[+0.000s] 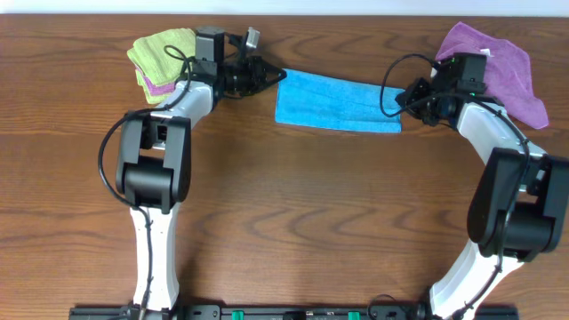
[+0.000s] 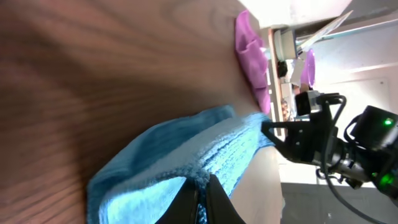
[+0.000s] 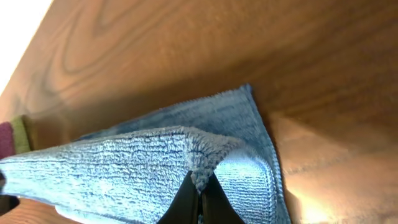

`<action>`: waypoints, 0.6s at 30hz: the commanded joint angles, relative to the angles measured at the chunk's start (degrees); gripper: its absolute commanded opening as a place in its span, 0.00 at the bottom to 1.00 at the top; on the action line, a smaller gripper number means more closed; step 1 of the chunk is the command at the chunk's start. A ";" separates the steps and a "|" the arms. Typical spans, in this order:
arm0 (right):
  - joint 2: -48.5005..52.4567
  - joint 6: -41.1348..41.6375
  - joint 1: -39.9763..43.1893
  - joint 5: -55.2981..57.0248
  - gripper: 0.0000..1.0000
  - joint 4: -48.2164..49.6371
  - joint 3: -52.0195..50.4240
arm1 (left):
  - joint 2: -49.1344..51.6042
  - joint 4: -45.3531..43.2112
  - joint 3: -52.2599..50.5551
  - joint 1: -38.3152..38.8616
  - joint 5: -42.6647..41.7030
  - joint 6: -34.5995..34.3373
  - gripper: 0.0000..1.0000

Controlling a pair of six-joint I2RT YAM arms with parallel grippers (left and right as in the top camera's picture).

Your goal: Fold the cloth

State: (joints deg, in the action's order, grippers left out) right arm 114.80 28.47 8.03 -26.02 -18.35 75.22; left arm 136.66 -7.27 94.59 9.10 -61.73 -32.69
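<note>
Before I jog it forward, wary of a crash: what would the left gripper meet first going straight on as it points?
The left gripper is shut on the cloth, so cloth first; past it, probably the right gripper.

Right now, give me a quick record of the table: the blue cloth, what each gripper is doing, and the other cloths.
cloth: sky-blue, doubled into a long band, stretched between the two grippers
left gripper: shut on the cloth's left end
right gripper: shut on the cloth's right end
purple cloth: crumpled at the far right, beside the right arm
lime-green cloth: folded at the far left, beside the left arm
table: dark wood grain
</note>
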 commanded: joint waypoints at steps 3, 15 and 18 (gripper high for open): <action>1.05 -0.28 0.57 2.47 0.01 -3.13 0.94 | 1.57 1.84 0.83 -0.46 -1.29 1.42 0.06; 1.16 -0.90 0.57 5.05 0.02 -4.81 0.92 | 1.57 7.28 0.83 -0.46 -0.94 3.67 0.06; 1.36 -0.90 0.57 5.18 0.01 -4.79 0.92 | 1.57 7.28 0.83 -0.46 -0.66 4.02 0.06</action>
State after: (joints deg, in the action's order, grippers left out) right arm 114.87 28.25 8.05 -23.75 -22.96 75.22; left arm 137.71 -0.19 94.59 9.13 -62.81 -29.91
